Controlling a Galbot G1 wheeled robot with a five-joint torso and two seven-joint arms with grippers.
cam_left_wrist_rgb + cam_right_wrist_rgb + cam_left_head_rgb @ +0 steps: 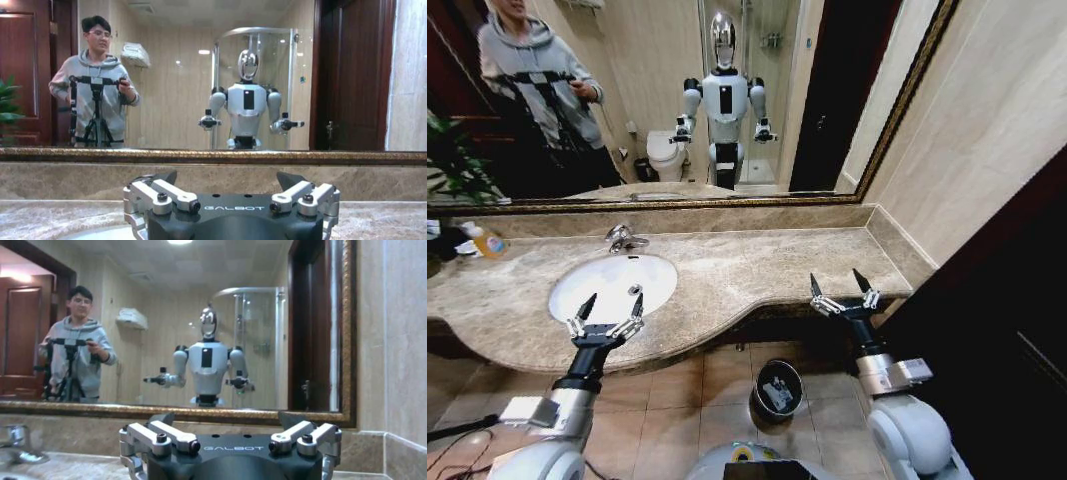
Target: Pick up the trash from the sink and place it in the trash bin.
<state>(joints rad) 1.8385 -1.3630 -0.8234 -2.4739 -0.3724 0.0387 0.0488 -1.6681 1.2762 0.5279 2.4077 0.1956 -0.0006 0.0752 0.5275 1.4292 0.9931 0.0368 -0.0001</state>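
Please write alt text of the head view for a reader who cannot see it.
Both grippers are open: the left gripper hovers at the white sink's front edge, the right gripper at the marble counter's right end. A black trash bin stands on the floor below.

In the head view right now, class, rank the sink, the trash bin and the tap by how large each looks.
1. sink
2. trash bin, though it sits lower, on the floor, so this ranking is by apparent size only
3. tap
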